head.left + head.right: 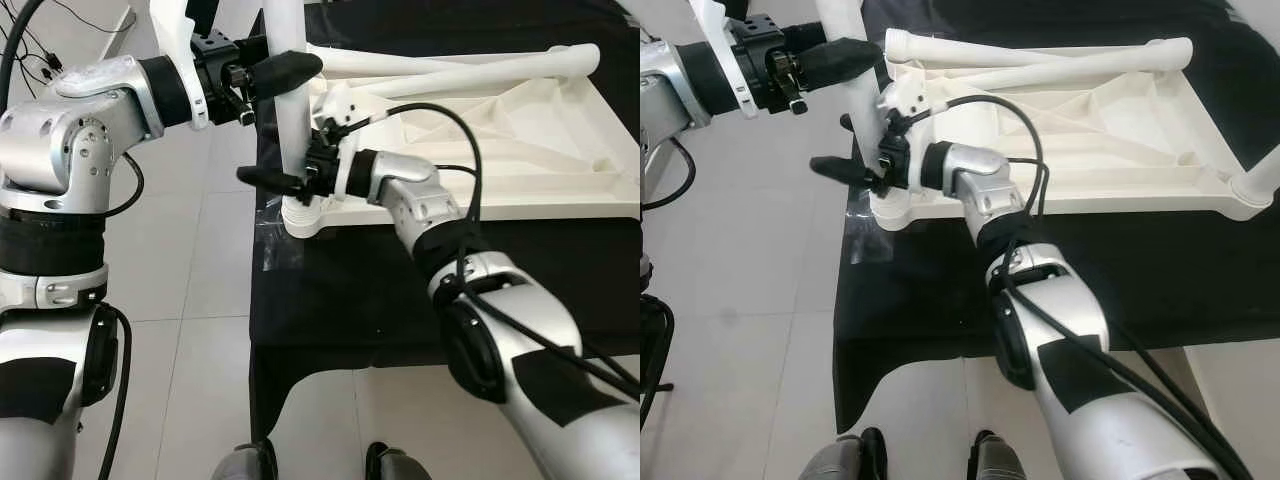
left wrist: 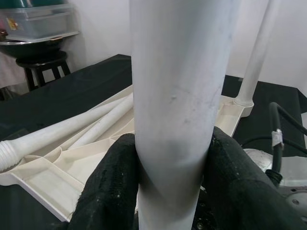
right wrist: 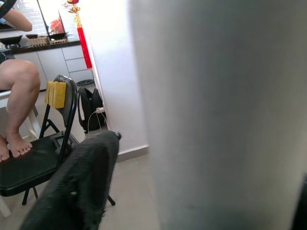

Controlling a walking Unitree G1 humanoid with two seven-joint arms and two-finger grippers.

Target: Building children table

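Smooth white round leg, fuzzy black fingers clamped

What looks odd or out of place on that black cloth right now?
Two loose white legs lie across the upturned tabletop instead of standing in corner sockets. The leg held by the left gripper stands upright.

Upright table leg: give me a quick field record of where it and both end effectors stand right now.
upright leg: standing in corner socket of the upturned tabletop
left end effector: shut on upright leg, high up
right end effector: around the leg near the socket, grip unclear
loose legs: lying across tabletop
support: black cloth
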